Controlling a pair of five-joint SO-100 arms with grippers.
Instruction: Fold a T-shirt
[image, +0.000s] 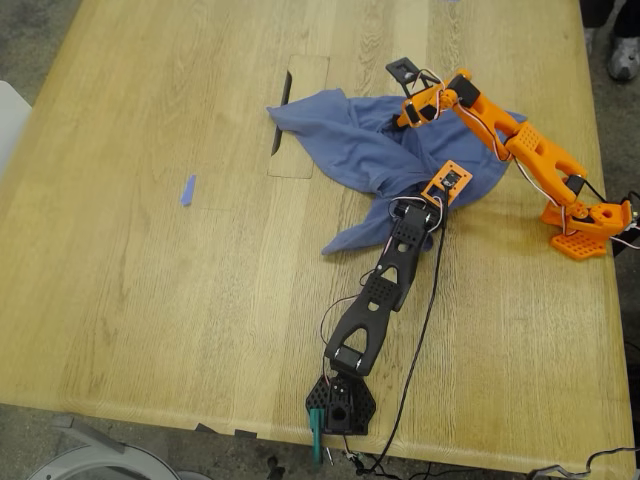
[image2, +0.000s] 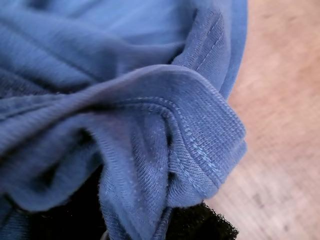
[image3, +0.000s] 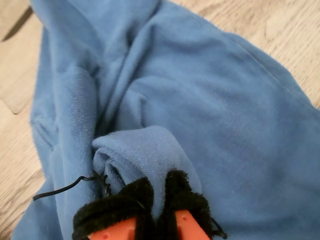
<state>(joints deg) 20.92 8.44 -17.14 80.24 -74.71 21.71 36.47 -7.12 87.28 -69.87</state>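
Note:
The slate-blue T-shirt (image: 350, 140) lies crumpled on the wooden table, right of centre in the exterior view; no print shows. My first gripper (image: 414, 200), on the black arm, is at the shirt's near edge. In the first wrist view it (image2: 140, 225) is shut on a bunched hem fold of the T-shirt (image2: 165, 125), its black pads (image2: 210, 227) mostly buried in cloth. My second gripper (image: 405, 118), on the orange arm, is over the shirt's far right part. In the second wrist view it (image3: 157, 200) is shut on a raised fold of the T-shirt (image3: 210, 100).
A small blue tape scrap (image: 187, 190) lies on the table at the exterior view's left. A rectangular inset panel (image: 302, 100) with a dark slot is under the shirt's far left corner. The black arm's base (image: 340, 405) is at the near edge, the orange base (image: 585, 235) at the right edge. Cables trail by the black arm.

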